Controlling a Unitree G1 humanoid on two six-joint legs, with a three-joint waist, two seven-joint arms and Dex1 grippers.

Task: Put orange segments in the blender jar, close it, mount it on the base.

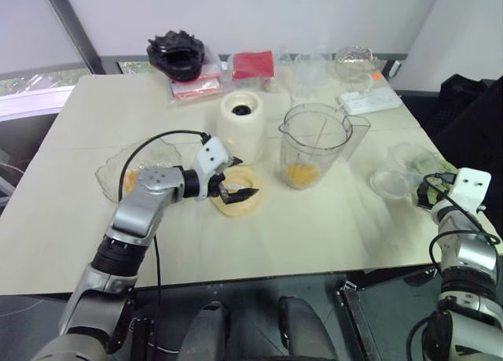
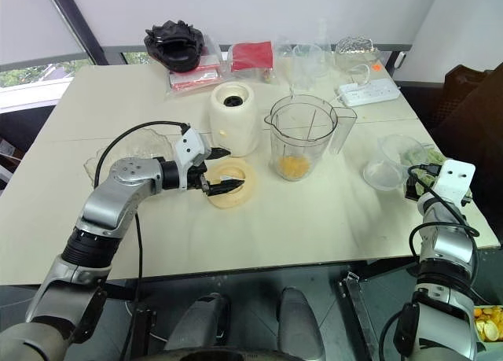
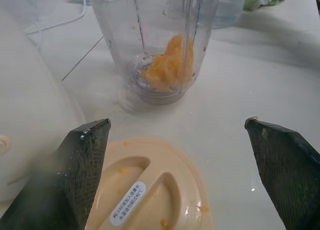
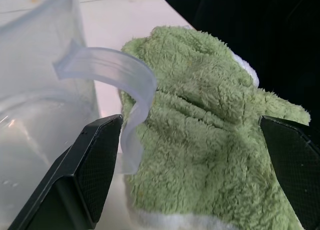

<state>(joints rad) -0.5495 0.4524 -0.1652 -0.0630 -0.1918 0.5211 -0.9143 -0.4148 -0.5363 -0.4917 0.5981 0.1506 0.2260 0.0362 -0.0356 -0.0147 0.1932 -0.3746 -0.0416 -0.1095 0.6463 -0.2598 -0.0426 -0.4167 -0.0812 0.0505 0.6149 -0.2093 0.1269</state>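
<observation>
Your left gripper, jaws wide, hovers over the flat cream plastic lid with its small white printed label. At two o'clock, the clear ribbed blender jar holds glossy orange segments. Right gripper, wide, faces fuzzy green cloth.

My arms are silver-grey metal with ribbed black joint rings. Each wrist carries a white block housing. Black cables loop along both forearms. Each pincer, left pincer included, has two black textured fingers.

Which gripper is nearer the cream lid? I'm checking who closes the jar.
Left. The left gripper hovers open right over the lid; the right gripper is at the right table edge by a green cloth.
</observation>
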